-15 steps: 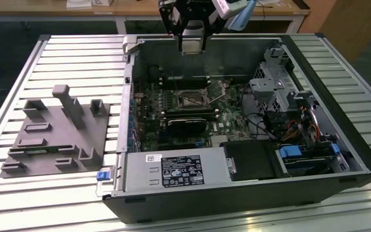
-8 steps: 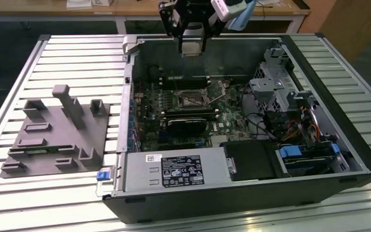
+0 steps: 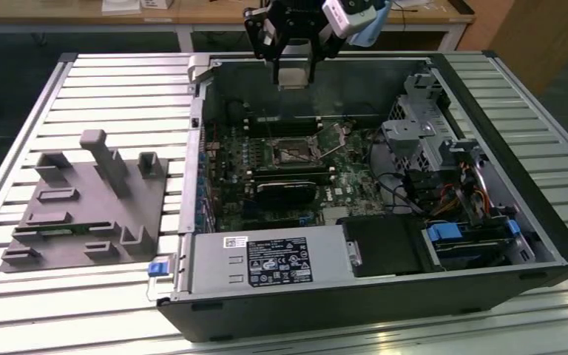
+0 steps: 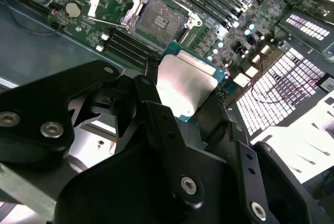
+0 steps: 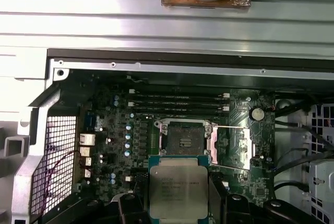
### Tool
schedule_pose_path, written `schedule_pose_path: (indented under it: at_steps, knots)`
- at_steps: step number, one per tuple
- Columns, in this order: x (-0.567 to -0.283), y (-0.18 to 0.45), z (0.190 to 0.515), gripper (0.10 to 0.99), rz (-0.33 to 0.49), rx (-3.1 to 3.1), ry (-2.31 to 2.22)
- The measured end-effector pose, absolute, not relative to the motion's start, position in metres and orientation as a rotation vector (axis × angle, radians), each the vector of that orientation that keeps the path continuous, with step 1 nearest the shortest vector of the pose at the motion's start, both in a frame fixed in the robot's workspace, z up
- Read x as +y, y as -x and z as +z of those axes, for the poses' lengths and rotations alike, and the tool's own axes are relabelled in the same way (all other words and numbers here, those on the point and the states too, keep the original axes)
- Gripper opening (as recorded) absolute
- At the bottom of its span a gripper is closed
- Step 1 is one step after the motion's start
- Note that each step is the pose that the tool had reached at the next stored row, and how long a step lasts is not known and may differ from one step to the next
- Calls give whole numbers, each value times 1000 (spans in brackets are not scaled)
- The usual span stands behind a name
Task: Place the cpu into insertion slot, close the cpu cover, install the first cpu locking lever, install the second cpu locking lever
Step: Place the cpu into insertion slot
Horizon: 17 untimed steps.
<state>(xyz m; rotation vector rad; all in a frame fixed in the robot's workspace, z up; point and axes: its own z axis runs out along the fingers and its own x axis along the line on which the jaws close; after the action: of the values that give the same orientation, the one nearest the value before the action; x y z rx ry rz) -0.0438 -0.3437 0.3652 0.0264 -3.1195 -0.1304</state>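
Black gripper [image 4: 185,98] clamps the silver-grey square cpu [image 5: 177,187], apparently just short of the dark-centred, silver-rimmed insertion slot [image 5: 183,139]; hold it level, edges square

**A:** Entry one, cpu [image 5: 177,190]?
**B:** Dull silver-grey top with dark print, green edging.
**A:** Insertion slot [image 5: 183,140]?
**B:** Dark centre, silvery rim. It is set in a green circuit board [image 5: 115,130] speckled with pale dots.
**A:** Pincer [image 4: 188,104]?
**B:** Black throughout, with silver screw heads.
**A:** Case [image 3: 363,303]?
**B:** Black shell. The power supply [image 3: 215,266] is silver with a black-and-white label. The latch [image 3: 157,268] is blue.
**A:** Tabletop [image 3: 116,89]?
**B:** Silver, ribbed in parallel stripes. The fixture plate [image 3: 86,214] is plain grey.
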Motion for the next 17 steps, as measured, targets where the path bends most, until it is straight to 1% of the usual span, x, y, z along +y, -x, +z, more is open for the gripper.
schedule_pose_path:
  at_steps: [17]
  knots:
    - [-344, 44, 359, 541, -104, -3121, -29]
